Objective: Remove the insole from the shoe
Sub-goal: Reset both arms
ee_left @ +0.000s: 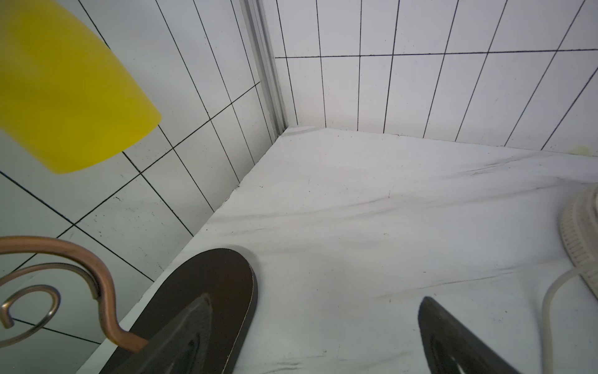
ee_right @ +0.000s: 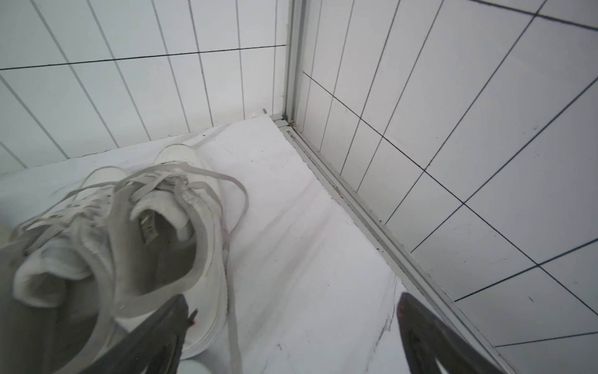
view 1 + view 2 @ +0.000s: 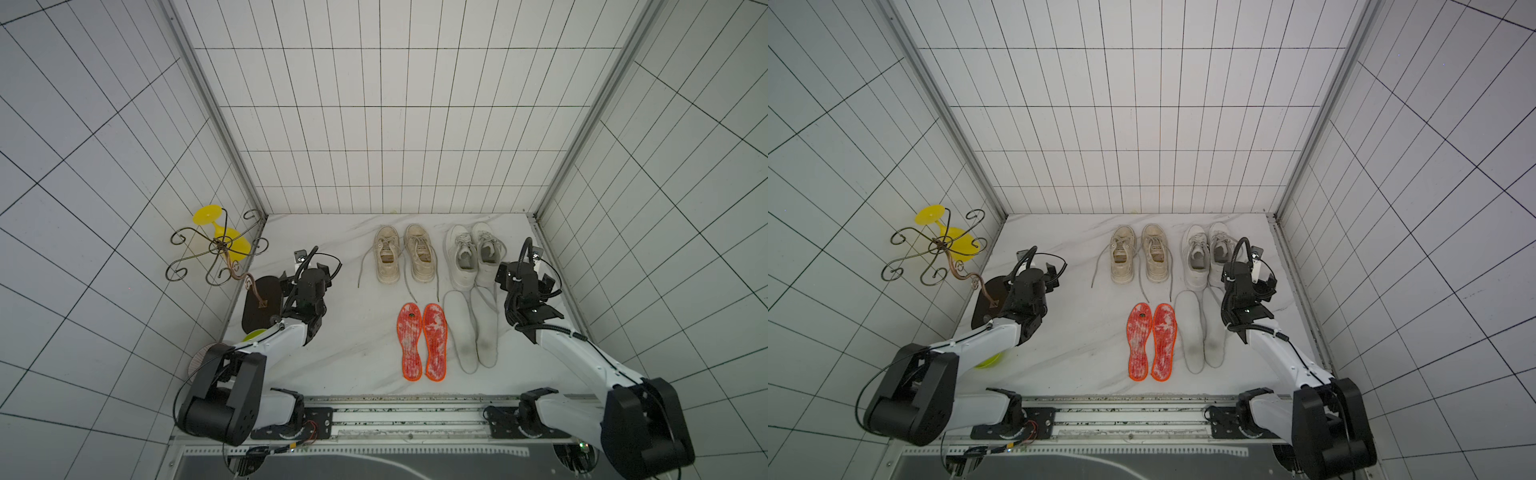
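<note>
Left shoes [image 3: 388,262] stand beside right shoes [image 3: 461,262] at the back; left insoles [image 3: 411,340] lie before theirs, right insoles [image 3: 463,332] seemingly touching theirs.

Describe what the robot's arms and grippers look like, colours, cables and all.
The left arm and right arm have white links, bulky black joint housings and black cables looping along them. The left gripper and right gripper have dark, tapering fingers with ridged faces.
</note>
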`<act>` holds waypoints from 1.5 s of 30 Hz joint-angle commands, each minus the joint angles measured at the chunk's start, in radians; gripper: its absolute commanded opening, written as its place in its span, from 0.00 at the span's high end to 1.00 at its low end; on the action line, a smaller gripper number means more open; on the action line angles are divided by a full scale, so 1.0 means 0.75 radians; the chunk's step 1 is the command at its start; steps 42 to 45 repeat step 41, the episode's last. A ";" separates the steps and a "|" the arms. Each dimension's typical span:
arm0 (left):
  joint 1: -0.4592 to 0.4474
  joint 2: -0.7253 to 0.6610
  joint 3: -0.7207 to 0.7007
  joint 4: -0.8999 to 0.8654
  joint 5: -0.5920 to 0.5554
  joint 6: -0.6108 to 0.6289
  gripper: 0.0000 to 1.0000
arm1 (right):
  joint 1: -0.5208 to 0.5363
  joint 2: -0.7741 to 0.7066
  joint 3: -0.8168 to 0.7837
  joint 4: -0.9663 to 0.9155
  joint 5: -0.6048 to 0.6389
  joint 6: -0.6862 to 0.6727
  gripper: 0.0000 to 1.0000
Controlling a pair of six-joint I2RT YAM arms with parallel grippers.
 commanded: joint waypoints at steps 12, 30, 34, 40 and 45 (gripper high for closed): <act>0.049 0.275 -0.228 0.866 0.296 0.215 0.02 | -0.160 0.304 -0.394 1.091 -0.374 -0.256 0.00; 0.108 0.274 -0.180 0.708 0.379 0.146 0.02 | -0.245 0.471 -0.482 1.397 -0.566 -0.253 0.01; 0.109 0.273 -0.181 0.709 0.379 0.144 0.02 | -0.241 0.474 -0.481 1.397 -0.565 -0.253 0.00; 0.110 0.275 -0.179 0.708 0.379 0.146 0.02 | -0.239 0.476 -0.473 1.385 -0.562 -0.255 0.00; 0.110 0.275 -0.179 0.708 0.379 0.146 0.02 | -0.239 0.474 -0.476 1.390 -0.562 -0.254 0.01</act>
